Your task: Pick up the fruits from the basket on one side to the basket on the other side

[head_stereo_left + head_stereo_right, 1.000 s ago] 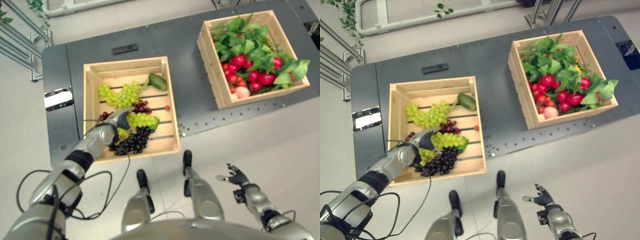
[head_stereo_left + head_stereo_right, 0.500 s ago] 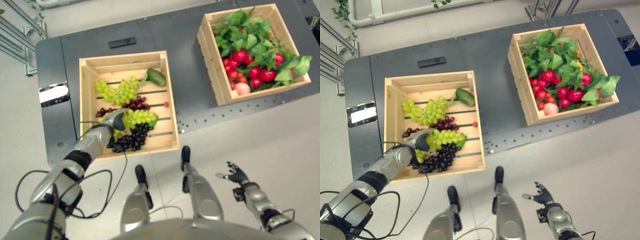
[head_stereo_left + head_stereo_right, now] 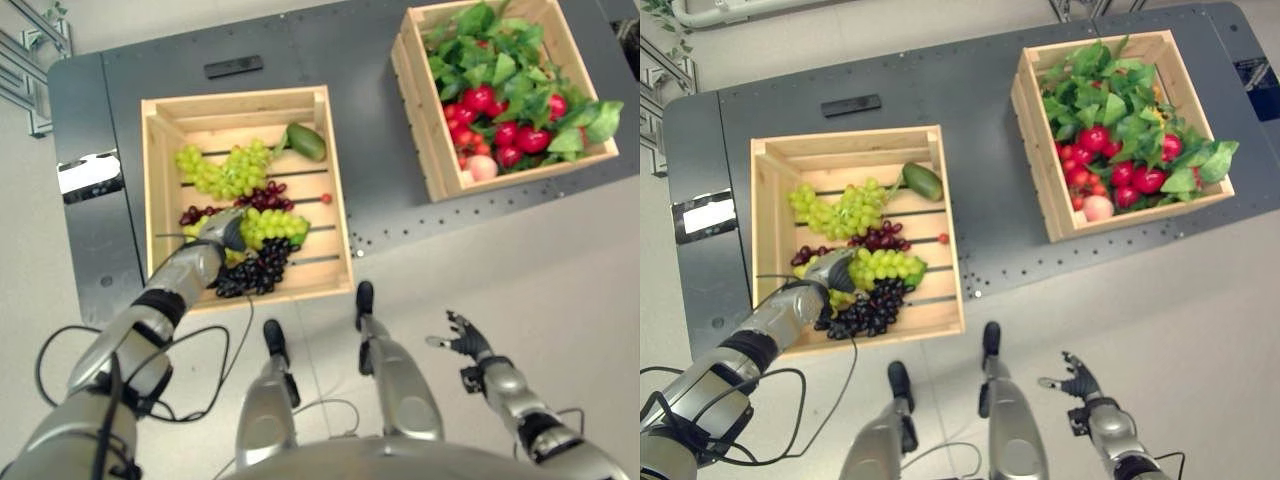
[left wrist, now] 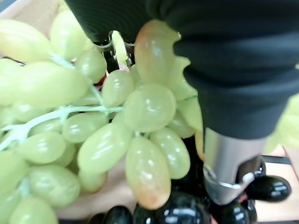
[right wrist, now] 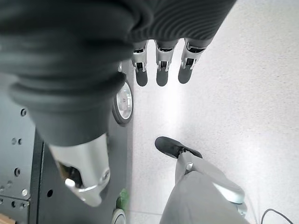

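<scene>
Grapes in the left crate (image 3: 152,190): one pale green bunch (image 3: 225,170) toward the far side, a small dark red cluster (image 3: 262,196) just below it, a second green bunch (image 3: 270,227) in the middle, a black bunch (image 3: 252,274) by the near wall. Also a green oval fruit (image 3: 305,141) near the far right corner and a tiny red berry (image 3: 326,198) by the right wall. Left hand (image 3: 222,232) down inside this crate, against the middle green bunch; green grapes (image 4: 140,135) pressed right up to it in the wrist view, thumb (image 4: 229,163) beside the black ones, fingers wide open. Right hand (image 3: 462,336) at about table-top height over the floor, well apart from both crates, fingers (image 5: 160,74) straight and spread, holding nothing. Right crate (image 3: 425,130) on the grey table (image 3: 365,120), heaped with green leaves (image 3: 490,60), red fruits (image 3: 500,135) and one pale peach-coloured fruit (image 3: 482,168).
</scene>
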Controlling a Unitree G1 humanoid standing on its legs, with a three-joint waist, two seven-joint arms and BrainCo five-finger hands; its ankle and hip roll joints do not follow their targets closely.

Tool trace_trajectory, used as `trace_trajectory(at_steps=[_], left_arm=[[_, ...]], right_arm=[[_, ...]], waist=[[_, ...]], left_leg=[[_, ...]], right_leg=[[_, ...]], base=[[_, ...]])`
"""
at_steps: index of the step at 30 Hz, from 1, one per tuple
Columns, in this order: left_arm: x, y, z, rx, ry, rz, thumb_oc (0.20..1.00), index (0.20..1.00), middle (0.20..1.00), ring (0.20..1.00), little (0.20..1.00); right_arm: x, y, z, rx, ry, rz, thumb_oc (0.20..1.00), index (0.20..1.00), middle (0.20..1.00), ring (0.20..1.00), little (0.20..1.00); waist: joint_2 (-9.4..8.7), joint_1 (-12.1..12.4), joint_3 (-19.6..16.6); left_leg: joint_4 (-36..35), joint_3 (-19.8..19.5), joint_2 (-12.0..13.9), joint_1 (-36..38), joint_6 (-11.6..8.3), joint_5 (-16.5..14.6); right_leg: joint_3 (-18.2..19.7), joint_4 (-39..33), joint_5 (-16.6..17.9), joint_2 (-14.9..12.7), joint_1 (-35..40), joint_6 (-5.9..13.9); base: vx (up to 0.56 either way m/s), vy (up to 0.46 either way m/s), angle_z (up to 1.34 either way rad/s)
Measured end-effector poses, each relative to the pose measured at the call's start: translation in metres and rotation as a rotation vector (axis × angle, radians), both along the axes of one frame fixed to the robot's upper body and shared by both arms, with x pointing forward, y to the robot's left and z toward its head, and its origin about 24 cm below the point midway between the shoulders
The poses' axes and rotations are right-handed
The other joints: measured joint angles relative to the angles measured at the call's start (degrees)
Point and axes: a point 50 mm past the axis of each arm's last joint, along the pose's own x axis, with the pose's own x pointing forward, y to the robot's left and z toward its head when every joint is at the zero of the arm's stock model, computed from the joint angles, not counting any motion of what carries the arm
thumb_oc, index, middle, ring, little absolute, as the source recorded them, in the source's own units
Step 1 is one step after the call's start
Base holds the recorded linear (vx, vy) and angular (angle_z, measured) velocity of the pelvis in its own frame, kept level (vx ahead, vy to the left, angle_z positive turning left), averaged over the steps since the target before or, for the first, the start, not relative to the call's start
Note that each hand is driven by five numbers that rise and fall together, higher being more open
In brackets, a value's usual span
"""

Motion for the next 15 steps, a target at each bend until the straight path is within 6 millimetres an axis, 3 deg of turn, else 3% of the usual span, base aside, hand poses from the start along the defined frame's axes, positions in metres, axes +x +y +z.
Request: trace_trajectory(at_steps=[15], left_arm=[[0.007, 0.015, 0.014, 0.032, -0.064, 0.064, 1.0, 1.0, 1.0, 1.0, 1.0]], right_arm=[[0.011, -0.002, 0.014, 0.013, -0.08, 0.007, 1.0, 1.0, 1.0, 1.0, 1.0]], waist=[[-1.43, -0.86, 0.19]], left_leg=[[2.22, -0.2, 0.23, -4.6, 0.01, -0.03]], right_leg=[[0.31, 1.62, 0.27, -0.04, -4.35, -0.34]], base=[[0.0, 0.0, 0.0]])
